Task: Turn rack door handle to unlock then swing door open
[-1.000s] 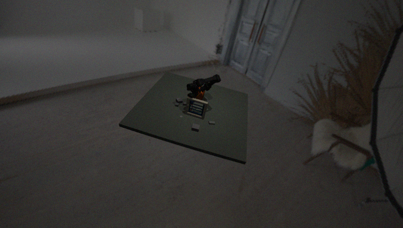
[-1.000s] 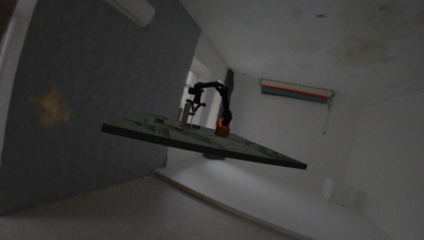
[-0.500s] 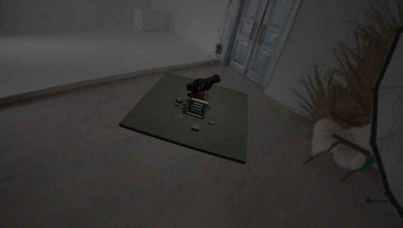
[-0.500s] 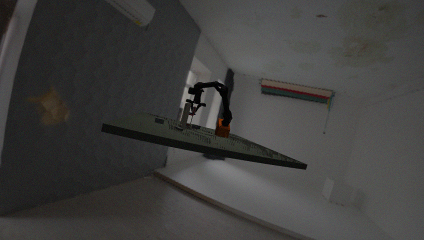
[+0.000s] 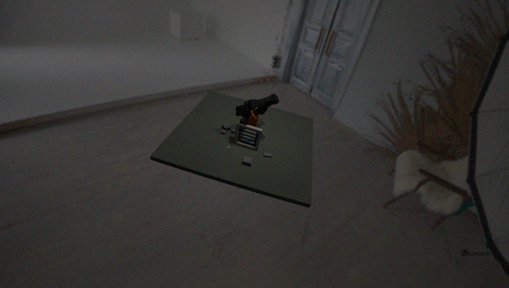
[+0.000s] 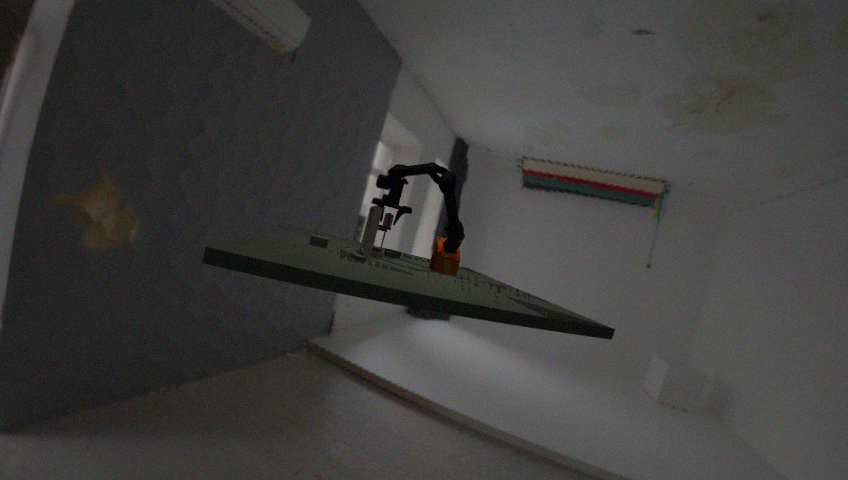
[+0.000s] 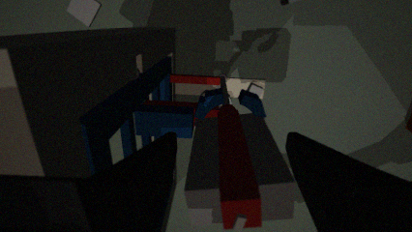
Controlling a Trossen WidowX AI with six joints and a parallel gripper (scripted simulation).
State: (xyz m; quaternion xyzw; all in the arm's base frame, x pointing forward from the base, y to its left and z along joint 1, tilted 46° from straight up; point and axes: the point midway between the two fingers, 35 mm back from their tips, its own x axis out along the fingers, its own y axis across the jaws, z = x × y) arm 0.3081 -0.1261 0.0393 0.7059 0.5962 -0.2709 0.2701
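Note:
My gripper (image 7: 231,139) (image 6: 388,212) points down with its two black fingers spread around the handle (image 7: 234,159) (image 6: 388,220). The handle has grey halves with a dark red bar between them. In the wrist view a gap shows on each side of it, so the gripper is open. The door's blue and red bars (image 7: 193,79) reach from a blue upright lattice at left to the thin rod below the handle. The door stands out from the beige frame (image 7: 20,116) (image 6: 371,231) (image 5: 249,125); its exact angle cannot be read. The near post partly hides the fingers in the exterior view.
The green table (image 5: 286,149) (image 6: 273,276) carries grey blocks: one (image 5: 246,161) and a flatter one (image 5: 267,155) in front of the rack, and several left of it. A pale block (image 7: 84,11) lies at the wrist view's upper left. The orange arm base (image 6: 445,261) stands near the rack.

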